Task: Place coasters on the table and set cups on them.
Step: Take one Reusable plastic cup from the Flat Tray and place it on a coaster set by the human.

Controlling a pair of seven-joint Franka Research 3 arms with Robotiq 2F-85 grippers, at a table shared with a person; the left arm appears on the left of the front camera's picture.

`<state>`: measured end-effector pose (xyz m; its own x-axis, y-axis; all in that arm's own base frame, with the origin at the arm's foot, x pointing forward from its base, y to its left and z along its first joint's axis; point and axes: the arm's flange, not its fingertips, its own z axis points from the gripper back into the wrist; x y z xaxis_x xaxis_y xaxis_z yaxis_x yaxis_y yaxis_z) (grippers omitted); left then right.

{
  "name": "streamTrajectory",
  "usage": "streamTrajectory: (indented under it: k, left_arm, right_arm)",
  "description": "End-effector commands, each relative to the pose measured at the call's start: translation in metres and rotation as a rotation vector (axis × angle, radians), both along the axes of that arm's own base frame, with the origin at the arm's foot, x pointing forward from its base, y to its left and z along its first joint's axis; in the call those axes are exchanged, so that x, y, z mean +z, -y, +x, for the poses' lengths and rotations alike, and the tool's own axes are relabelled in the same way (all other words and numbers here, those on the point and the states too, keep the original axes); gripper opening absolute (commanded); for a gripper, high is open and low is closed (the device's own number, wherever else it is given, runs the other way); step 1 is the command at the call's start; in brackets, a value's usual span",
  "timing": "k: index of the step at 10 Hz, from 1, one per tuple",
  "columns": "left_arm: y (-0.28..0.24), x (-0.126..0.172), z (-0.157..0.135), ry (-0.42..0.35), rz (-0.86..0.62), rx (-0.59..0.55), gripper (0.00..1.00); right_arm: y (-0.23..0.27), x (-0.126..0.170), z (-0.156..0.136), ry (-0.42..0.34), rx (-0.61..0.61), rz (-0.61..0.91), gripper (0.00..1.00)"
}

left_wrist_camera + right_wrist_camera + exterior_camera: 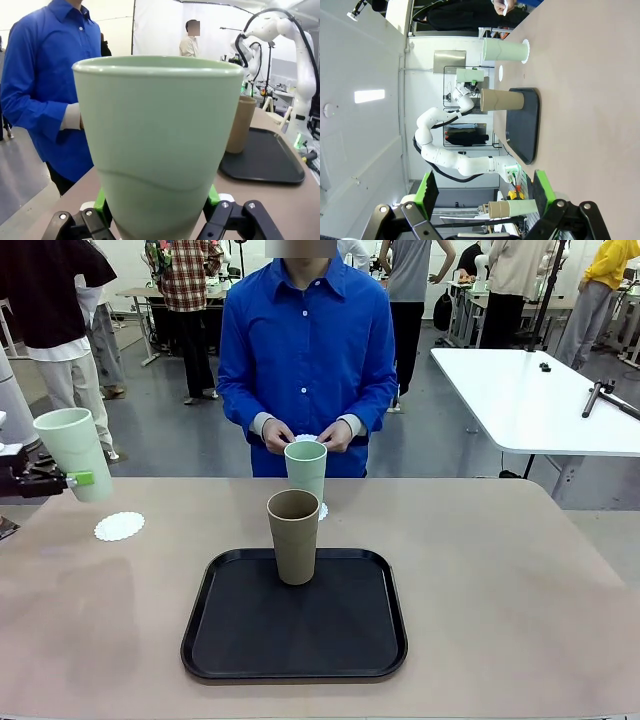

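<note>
The left jaws clench an upright mint cup (pixel 75 452) near a coaster (pixel 119 526) lying on the surface (pixel 500 580); the right jaws stand released, empty.

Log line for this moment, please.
left gripper: holds mint cup aloft; right gripper: open; brown cup: on tray; second mint cup: on coaster

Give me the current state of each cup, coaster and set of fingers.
held mint cup: in the air
left fingers: shut on the held mint cup
far mint cup: upright on a coaster
brown cup: upright on the tray
left coaster: flat on the table, bare
third coaster: in the person's hands
right fingers: open, empty
</note>
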<state>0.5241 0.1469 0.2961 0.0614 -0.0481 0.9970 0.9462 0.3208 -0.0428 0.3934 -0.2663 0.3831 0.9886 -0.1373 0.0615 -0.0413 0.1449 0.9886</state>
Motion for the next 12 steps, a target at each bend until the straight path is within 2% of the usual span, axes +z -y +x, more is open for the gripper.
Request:
streamTrajectory:
  k: [1,5,10,12]
  left_arm:
    - [0.003,-0.011,0.010,0.023,0.042,-0.021,0.84]
    - [0.011,-0.044,0.022,0.023,0.035,-0.027,0.84]
    - [0.009,-0.068,0.026,0.031,0.045,-0.039,0.84]
    - [0.010,-0.073,0.027,0.011,0.051,-0.048,0.84]
  right_arm:
    - [0.000,0.001,0.001,-0.009,-0.001,-0.002,1.00]
    - [0.000,0.001,0.001,-0.009,-0.001,-0.002,1.00]
    - [0.000,0.001,0.001,-0.009,-0.001,-0.002,1.00]
    - [0.000,0.001,0.001,-0.009,-0.001,-0.002,1.00]
